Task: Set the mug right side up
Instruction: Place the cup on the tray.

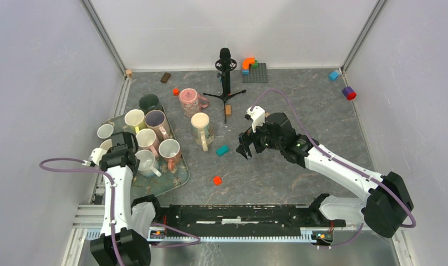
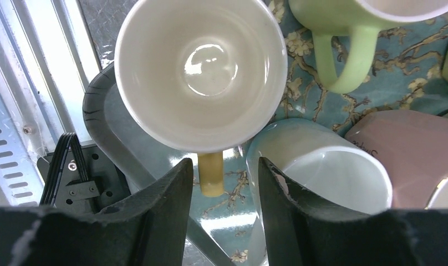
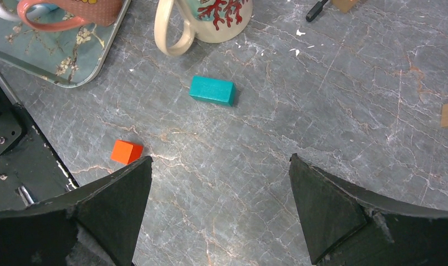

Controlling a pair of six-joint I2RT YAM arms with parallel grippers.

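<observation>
Your left gripper (image 2: 224,163) parted at the tray's (image 2: 410,61) left edge, cream mug (image 2: 199,72) upright, handle (image 2: 212,176) loose between jaws, your right gripper (image 3: 219,159) spread wide above the tabletop (image 3: 332,105).

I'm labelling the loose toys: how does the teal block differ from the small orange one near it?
The teal rectangular block is an elongated brick; the orange cube is compact and smaller. The teal block lies nearer the cream coral-patterned mug, the orange cube nearer the near edge of the grey marbled table. Both rest flat on it, untouched.
</observation>
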